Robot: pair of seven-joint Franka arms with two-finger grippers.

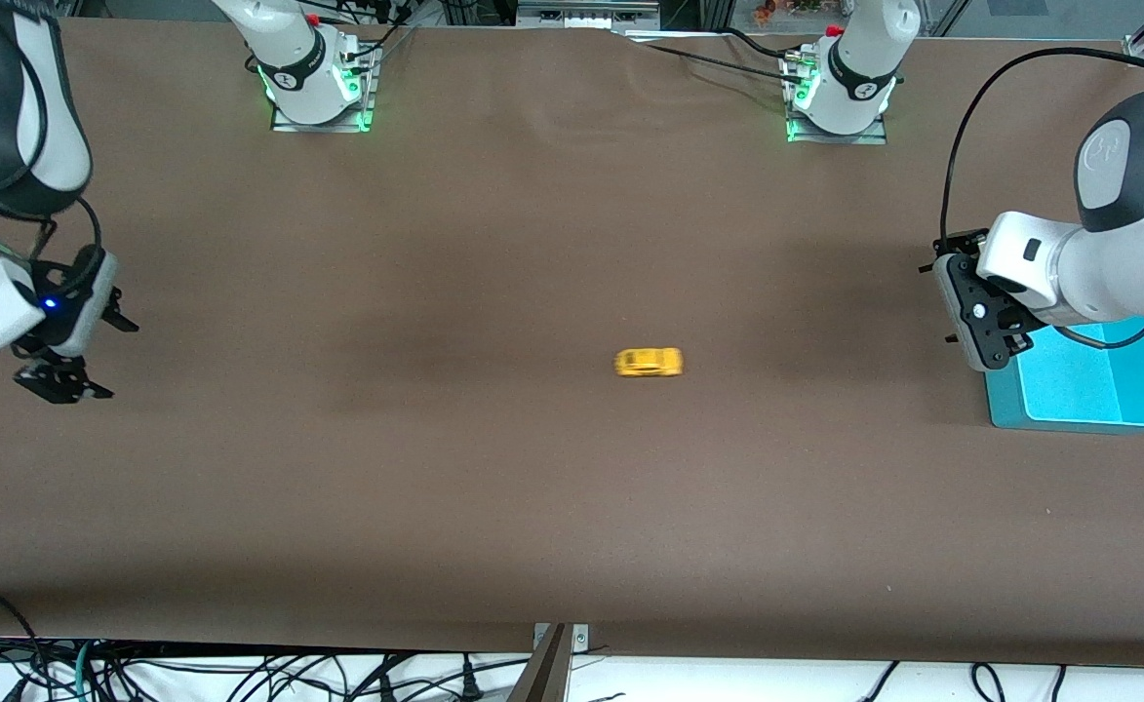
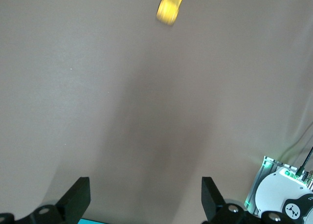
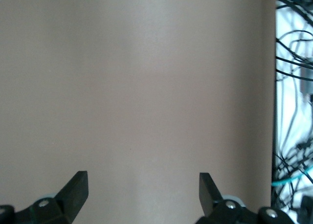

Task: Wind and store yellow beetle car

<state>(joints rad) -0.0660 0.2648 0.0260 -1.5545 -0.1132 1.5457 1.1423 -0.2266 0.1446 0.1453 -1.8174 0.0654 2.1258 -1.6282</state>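
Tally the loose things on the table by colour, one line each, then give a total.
Yellow: 1, the yellow beetle car, on the bare tabletop.
Cyan: 1, the tray, at the left arm's end of the table.
Total: 2

One yellow beetle car [image 1: 648, 363], one blue tray [image 1: 1098, 385], two open pincers.
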